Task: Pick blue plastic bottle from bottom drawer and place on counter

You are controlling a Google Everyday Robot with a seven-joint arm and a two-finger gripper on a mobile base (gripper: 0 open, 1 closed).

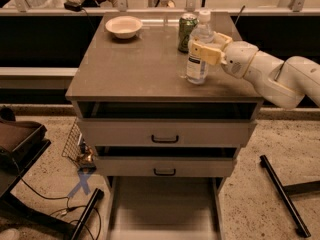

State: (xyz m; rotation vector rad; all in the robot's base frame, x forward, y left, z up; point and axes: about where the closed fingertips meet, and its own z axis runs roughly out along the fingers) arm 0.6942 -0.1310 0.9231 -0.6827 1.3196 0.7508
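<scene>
1. Through the one camera I saw my gripper [206, 48] reaching in from the right over the counter [135, 66], fingers clamped around the blue plastic bottle [196, 70].
2. The bottle stood upright, its base seemingly on the counter's right side, just nearer than the green can [187, 31].
3. A white bowl [124, 26] sat far left, and the bottom drawer [165, 209] stood pulled out below.

Cream end effector [201, 48] grips clear, white-capped bottle [196, 70] on grey-brown counter [140, 64].
</scene>
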